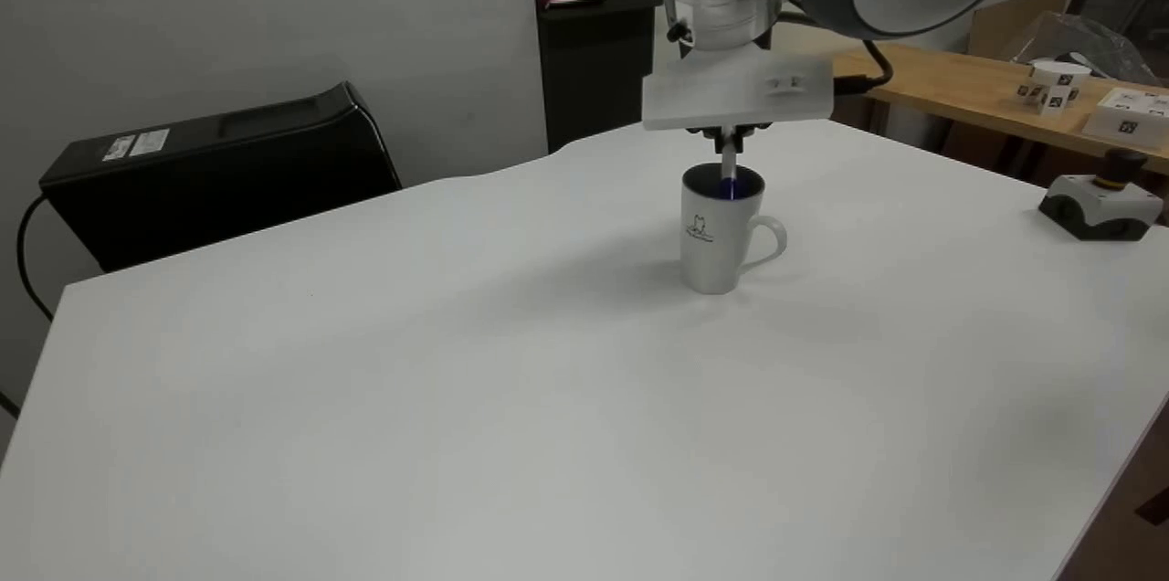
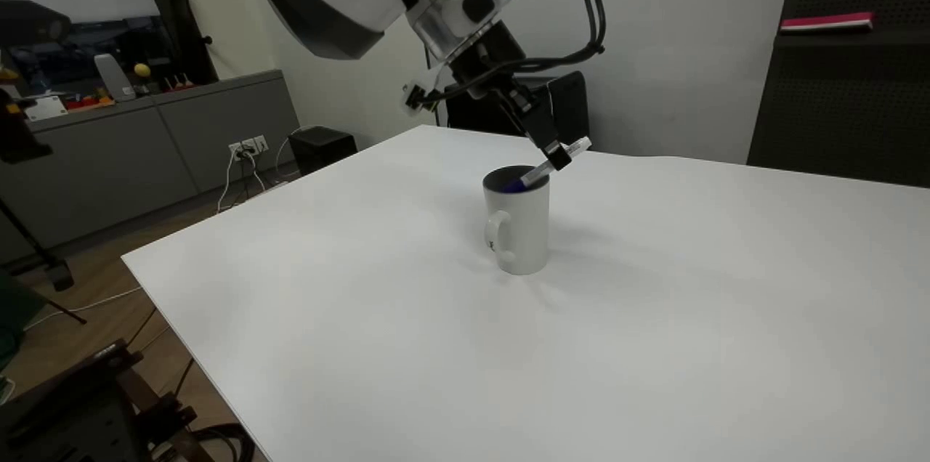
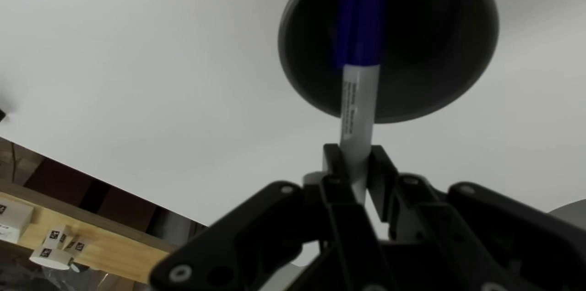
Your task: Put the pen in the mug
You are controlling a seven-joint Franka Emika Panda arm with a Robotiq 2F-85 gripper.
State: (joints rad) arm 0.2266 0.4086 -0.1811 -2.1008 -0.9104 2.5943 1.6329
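Tool [image 3: 356, 163] has the pen [image 3: 359, 103] pinched by its white body, contact on both sides. Pen is tilted: blue end down inside the mug [image 1: 709, 248], below the rim; white end [image 2: 580, 146] sticks out past the tool in an exterior view. Can't tell if it touches the mug's inner wall. Mug stands upright on the table [image 1: 457, 435] in both exterior views, dark inside, white outside. Button box [image 1: 1102, 202] with dark knob sits well apart, near the table edge.
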